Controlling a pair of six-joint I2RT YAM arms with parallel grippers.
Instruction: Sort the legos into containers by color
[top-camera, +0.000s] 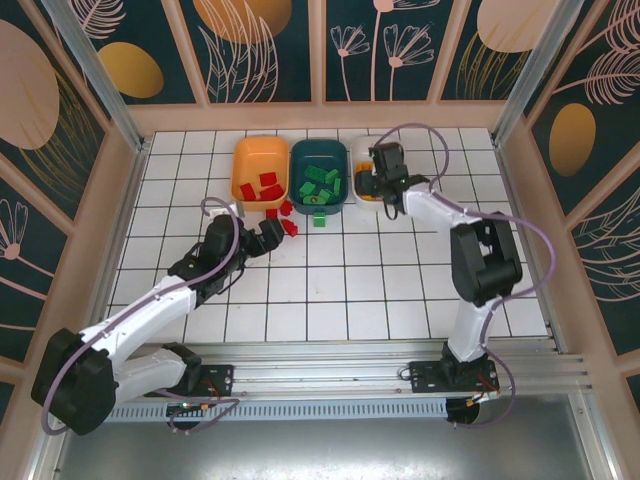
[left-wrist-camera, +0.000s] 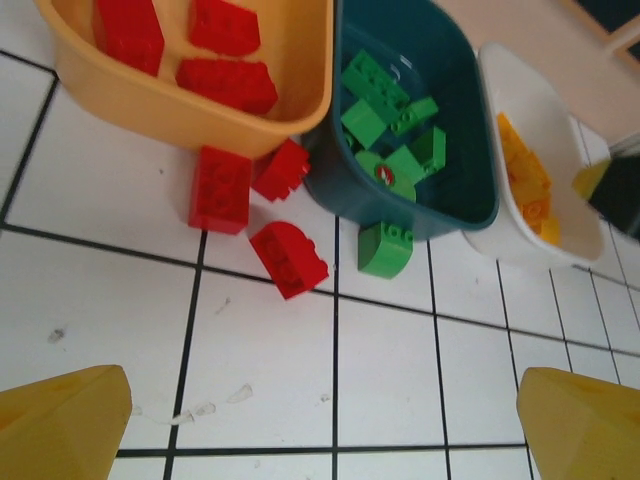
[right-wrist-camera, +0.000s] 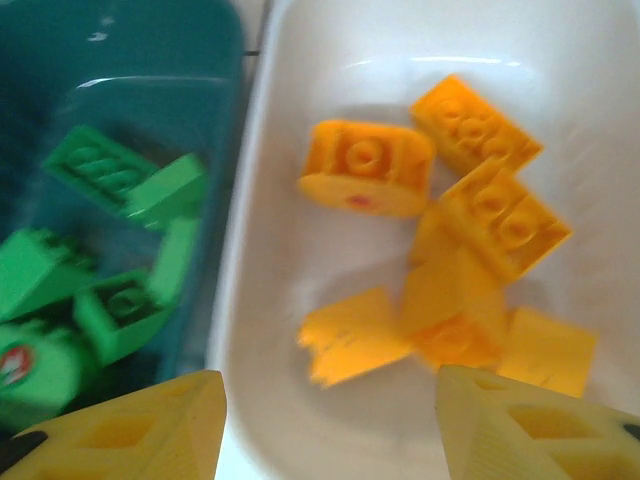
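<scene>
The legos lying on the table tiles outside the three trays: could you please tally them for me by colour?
Red legos: 3
Green lego: 1
Total: 4

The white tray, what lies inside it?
Inside the white tray lies a heap of orange bricks, some stacked on each other. What is under the heap is covered, so their number is unclear.
</scene>
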